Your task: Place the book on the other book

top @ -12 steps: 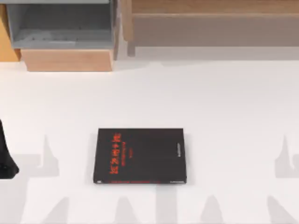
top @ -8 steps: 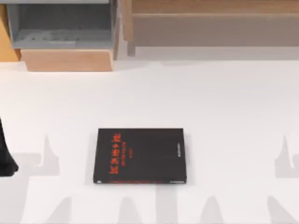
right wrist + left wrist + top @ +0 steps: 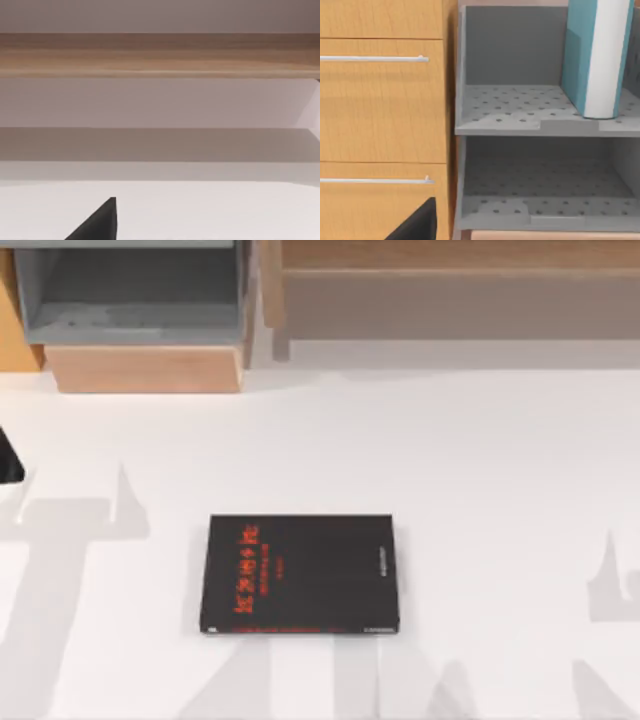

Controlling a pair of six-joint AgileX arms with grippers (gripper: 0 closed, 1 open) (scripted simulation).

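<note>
The book (image 3: 595, 55), light blue with white page edges, stands upright on the upper grey shelf (image 3: 520, 107) in the left wrist view. The other book (image 3: 300, 575), black with red characters, lies flat on the white table near the middle front. My left gripper (image 3: 8, 455) pokes in at the table's left edge, well to the left of the black book and in front of the shelf unit; a dark part of it shows as the left gripper (image 3: 417, 225) facing the shelves. A dark corner of my right gripper (image 3: 97, 222) is seen low over the table.
A grey shelf unit (image 3: 130, 300) with a wooden base stands at the back left, beside a wooden cabinet (image 3: 380, 100) with two drawer handles. A long wooden bench-like shelf (image 3: 460, 290) runs along the back right. White tabletop surrounds the black book.
My left arm has moved from the front left toward the back, nearer the shelf unit, and its shadow shifted with it. The black book has not moved.
</note>
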